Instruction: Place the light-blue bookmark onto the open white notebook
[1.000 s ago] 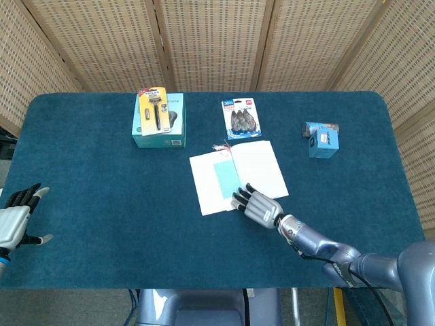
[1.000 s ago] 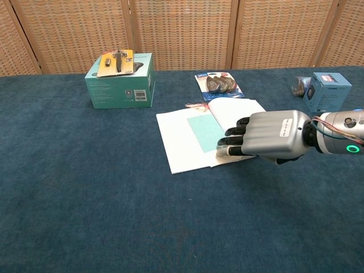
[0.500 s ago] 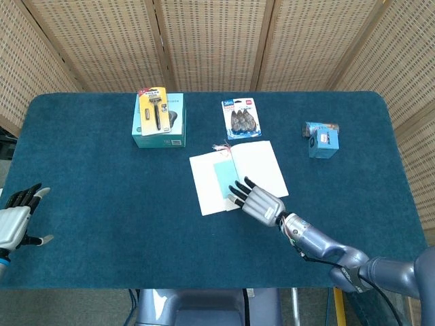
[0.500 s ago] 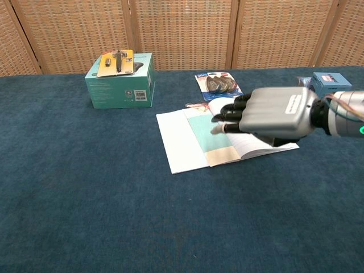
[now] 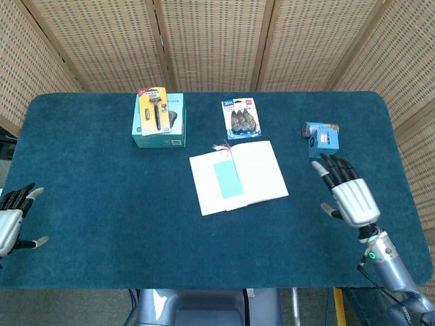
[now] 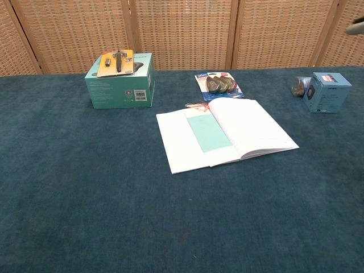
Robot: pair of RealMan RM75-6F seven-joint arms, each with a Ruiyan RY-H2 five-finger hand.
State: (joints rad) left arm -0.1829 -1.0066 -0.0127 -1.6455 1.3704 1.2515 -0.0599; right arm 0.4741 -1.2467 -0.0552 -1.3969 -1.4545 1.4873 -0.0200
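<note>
- Right hand (image 5: 346, 191) is seen in the head view, with just a fingertip at the chest view's upper right edge, raised over the table to the right of the notebook (image 5: 238, 176), back of the hand up, fingers pointed away toward the far edge.
- Its fingers are spread apart; nothing is held and nothing is touched.
- Right forearm is seen running down to the lower right corner of the head view.
- Left hand (image 5: 12, 221) is seen at the left frame edge, well left of the notebook, over the table's left edge; fingers are spread, nothing is held.
- Bookmark (image 5: 227, 179) is laid flat on the notebook's left page, just beside the spine; a tassel (image 5: 221, 147) is seen sticking out past the notebook's far edge.
- Notebook is lying open on the blue table, apart from both hands.
- A teal box (image 5: 159, 122) with a razor pack (image 5: 153, 109) on top is found far-left of the notebook.
- A blister pack (image 5: 241, 118) is placed just beyond the notebook's far edge.
- A small blue box (image 5: 322, 140) is placed to the notebook's right, just beyond the right hand's fingertips.
</note>
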